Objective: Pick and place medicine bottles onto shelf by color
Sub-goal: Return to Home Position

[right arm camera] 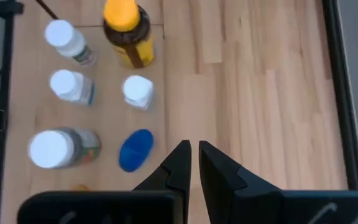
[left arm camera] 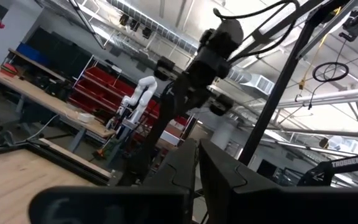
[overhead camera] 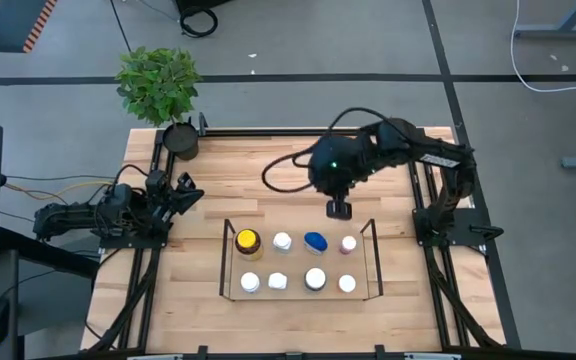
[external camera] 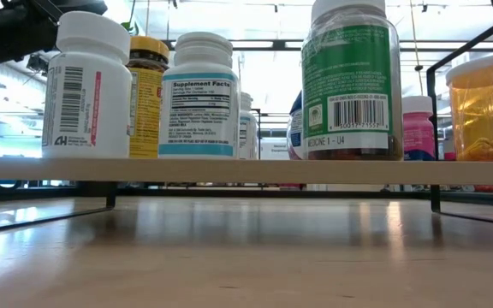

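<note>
The black wire shelf (overhead camera: 373,262) stands mid-table with the medicine bottles upright on it in two rows. The far row holds an amber yellow-lidded jar (overhead camera: 248,241), a white-capped bottle (overhead camera: 282,241), a blue-capped one (overhead camera: 315,241) and a pink-capped one (overhead camera: 348,243). The near row holds several white-capped bottles (overhead camera: 315,278). My right gripper (overhead camera: 339,210) hovers just beyond the shelf's far side, shut and empty; its wrist view (right arm camera: 194,148) looks down on the blue cap (right arm camera: 135,149) and the yellow lid (right arm camera: 126,25). My left gripper (overhead camera: 186,190) rests shut at the table's left.
A potted green plant (overhead camera: 160,85) stands at the table's far left corner. The black table frame (overhead camera: 438,215) runs along both sides. In the low view the bottles stand on the shelf's board (external camera: 246,171), with bare wood in front of it.
</note>
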You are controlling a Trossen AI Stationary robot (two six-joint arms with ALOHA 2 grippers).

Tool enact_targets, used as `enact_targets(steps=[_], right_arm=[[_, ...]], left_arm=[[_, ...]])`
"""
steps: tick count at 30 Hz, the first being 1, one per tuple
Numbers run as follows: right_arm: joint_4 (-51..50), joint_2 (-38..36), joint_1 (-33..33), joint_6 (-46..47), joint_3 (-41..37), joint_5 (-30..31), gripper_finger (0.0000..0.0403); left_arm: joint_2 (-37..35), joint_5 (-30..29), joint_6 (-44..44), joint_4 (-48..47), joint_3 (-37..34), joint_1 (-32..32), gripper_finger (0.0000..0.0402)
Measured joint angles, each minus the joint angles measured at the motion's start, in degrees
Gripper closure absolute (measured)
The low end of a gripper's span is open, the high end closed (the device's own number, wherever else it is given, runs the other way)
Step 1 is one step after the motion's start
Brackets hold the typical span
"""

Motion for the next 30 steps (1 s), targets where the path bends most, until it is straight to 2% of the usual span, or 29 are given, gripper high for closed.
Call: enact_targets(steps=[3, 6, 8, 13, 17, 22, 25, 30], right_arm=[[0.4, -2.0, -3.6, -3.1, -3.2, -1.0, 0.0364], [5.8, -7.0, -8.4, -4.4, -10.8, -6.4, 0.0364], [10.8, -11.5, -10.9, -4.1, -19.0, -9.6, 0.0364], [24.5, -27.5, -13.1, 1.2, -45.2, -10.2, 0.0364], [34.7, -41.4, -11.2, 9.3, -63.8, -8.1, 0.0364], [47.1, -57.6, -7.4, 18.8, -80.7, -2.5, 0.0364], [52.2, -66.4, -5.3, 23.5, -89.0, 1.0, 0.0364], [53.0, -78.2, -2.6, 27.6, -98.3, 5.6, 0.0364]], left_arm=[[0.0, 0.0, 0.0, 0.0, 0.0, 0.0, 0.0373], [0.0, 0.0, 0.0, 0.0, 0.0, 0.0, 0.0368], [0.0, 0.0, 0.0, 0.0, 0.0, 0.0, 0.0364], [0.0, 0.0, 0.0, 0.0, 0.0, 0.0, 0.0365], [0.0, 0.0, 0.0, 0.0, 0.0, 0.0, 0.0372], [0.0, 0.0, 0.0, 0.0, 0.0, 0.0, 0.0376], [0.0, 0.0, 0.0, 0.0, 0.0, 0.0, 0.0372], [0.0, 0.0, 0.0, 0.0, 0.0, 0.0, 0.0364]])
